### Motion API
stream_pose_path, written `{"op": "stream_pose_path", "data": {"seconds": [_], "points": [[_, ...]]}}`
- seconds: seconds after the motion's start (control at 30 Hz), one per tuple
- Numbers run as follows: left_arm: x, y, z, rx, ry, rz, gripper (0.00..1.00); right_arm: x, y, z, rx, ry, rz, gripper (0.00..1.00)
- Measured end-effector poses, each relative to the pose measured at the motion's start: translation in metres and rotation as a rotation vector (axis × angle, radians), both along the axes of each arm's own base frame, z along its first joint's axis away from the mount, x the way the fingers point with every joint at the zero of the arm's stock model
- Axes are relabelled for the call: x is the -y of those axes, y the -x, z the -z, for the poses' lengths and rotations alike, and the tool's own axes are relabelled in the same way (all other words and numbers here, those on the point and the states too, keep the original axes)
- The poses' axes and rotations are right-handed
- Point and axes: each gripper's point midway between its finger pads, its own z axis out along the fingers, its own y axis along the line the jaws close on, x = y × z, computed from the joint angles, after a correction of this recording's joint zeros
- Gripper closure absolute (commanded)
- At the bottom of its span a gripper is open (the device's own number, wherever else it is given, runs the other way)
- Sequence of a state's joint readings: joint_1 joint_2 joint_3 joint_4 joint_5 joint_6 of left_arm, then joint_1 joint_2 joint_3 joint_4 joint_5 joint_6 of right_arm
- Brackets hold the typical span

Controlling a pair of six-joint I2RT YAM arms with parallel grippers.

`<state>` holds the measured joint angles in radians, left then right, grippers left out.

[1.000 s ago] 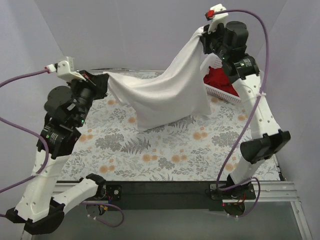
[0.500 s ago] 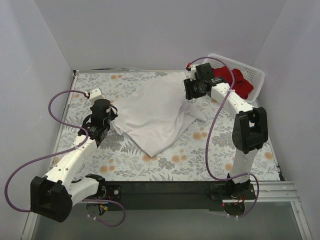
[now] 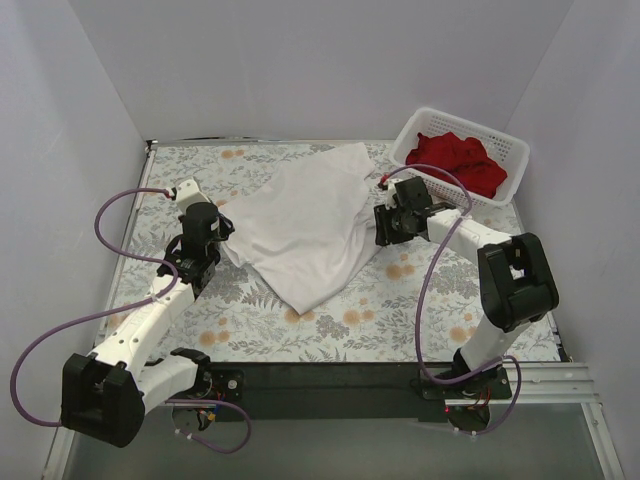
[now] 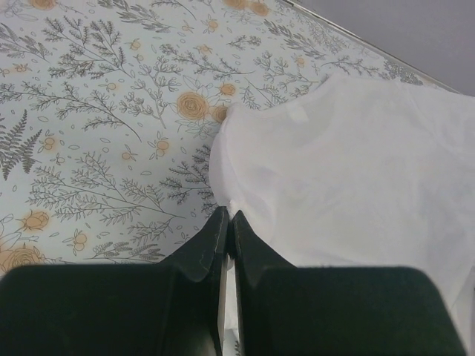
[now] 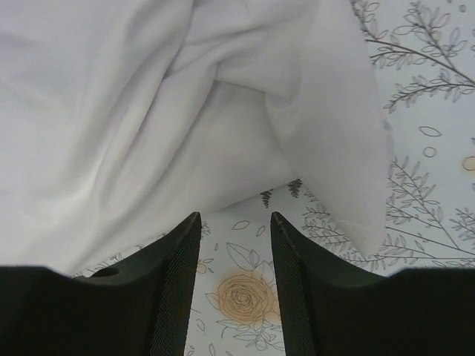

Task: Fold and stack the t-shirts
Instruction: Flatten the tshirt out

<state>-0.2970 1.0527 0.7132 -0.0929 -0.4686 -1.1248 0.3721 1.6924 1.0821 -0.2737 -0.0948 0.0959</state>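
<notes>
White t-shirt [image 5: 185, 96] just beyond right hand [image 5: 235, 222]

No legible text or markings

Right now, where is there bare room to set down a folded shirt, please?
Bare: the near strip of flower-printed tablecloth in front of the white fabric t-shirt, and the far-left corner. Crowded: the centre under it, and far right by the white plastic lattice basket.

Left arm [image 3: 150, 315] and right arm [image 3: 465, 228]: white shells, chunky black joints, purple cables [image 3: 418, 310] off the wrists, ribbed black jaws.
</notes>
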Motion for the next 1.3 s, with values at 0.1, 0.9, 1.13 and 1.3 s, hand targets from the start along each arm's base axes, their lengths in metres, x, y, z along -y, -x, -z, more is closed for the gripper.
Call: {"op": "stream_pose_path", "data": {"seconds": [0.1,0.9,1.13,1.3], "points": [[0.0,-0.001,-0.001,0.006,0.001,0.001,1.0,-0.014,0.011,0.006,-0.007,-0.017,-0.04,0.44],[0.002,-0.001,-0.002,0.01,0.005,0.008,1.0,-0.079,0.061,0.034,0.094,-0.071,-0.051,0.63],[-0.003,0.003,-0.006,0.002,-0.009,-0.01,1.0,-0.066,0.06,0.034,0.11,0.004,-0.016,0.99],[-0.021,0.018,-0.061,0.069,-0.024,-0.076,1.0,-0.04,0.056,-0.025,0.134,0.165,-0.036,0.99]]}}
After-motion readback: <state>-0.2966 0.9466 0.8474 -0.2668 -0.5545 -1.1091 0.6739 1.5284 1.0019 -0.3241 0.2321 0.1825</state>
